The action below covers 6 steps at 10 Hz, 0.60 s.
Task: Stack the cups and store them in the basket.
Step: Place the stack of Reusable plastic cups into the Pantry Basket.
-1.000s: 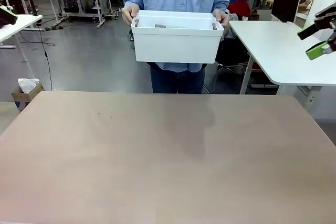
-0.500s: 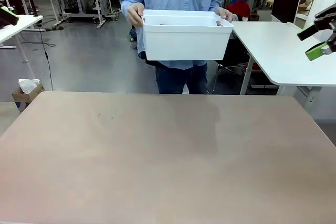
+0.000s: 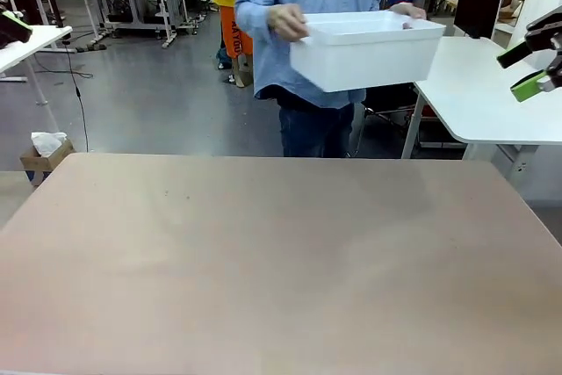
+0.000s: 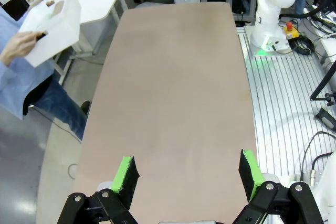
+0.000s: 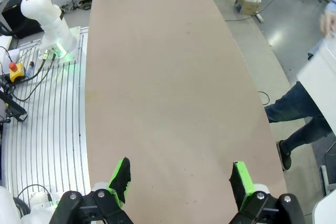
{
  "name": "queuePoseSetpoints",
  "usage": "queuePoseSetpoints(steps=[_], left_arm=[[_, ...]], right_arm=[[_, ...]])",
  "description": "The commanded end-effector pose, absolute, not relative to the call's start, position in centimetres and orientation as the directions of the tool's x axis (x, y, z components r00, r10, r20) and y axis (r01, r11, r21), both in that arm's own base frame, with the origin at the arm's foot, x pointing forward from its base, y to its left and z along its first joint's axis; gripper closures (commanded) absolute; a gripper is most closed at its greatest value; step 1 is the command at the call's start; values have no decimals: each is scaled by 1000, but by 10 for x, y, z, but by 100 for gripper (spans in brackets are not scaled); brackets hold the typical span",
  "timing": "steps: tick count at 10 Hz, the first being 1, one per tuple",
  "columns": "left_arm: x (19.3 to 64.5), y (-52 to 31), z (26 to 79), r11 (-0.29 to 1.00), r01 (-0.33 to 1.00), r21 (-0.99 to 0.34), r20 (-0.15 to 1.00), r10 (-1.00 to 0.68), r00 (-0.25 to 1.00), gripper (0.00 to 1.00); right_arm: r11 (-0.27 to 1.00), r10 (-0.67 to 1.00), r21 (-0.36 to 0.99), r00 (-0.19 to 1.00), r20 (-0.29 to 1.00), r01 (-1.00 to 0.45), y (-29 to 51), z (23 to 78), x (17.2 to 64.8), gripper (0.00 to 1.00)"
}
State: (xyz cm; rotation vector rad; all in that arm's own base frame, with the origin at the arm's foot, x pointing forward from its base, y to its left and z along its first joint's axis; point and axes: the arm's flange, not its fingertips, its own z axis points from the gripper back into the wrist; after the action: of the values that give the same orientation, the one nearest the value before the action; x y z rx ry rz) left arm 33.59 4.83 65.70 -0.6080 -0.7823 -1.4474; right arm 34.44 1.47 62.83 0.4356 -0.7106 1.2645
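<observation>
Basket — white bin, off the table, carried by the person at the far side with a hand on each short end, tilted a little toward the robot's right; its inside cannot be read from here, so you cannot tell whether cups lie in it. Table — bare tan top, nothing on it to grasp. Left gripper — raised above the near end of the table, jaws spread wide, nothing between the green pads. Right gripper — likewise high and wide open, empty. Step in hand, as judged: waiting on the person. To do it well, hold both arms up and clear of the far edge — let the basket come to rest before you commit either gripper, and plan your reach only once cups are visible.
</observation>
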Motion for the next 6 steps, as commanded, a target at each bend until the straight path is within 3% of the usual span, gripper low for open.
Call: queuePoseSetpoints(steps=[1,6], left_arm=[[335,47,660,49,995,92,788,-614,-42,0],[335,47,660,49,995,92,788,-614,-42,0]], right_arm=[[272,694,-68,146,705,-960,16,633,346,0],[272,694,-68,146,705,-960,16,633,346,0]])
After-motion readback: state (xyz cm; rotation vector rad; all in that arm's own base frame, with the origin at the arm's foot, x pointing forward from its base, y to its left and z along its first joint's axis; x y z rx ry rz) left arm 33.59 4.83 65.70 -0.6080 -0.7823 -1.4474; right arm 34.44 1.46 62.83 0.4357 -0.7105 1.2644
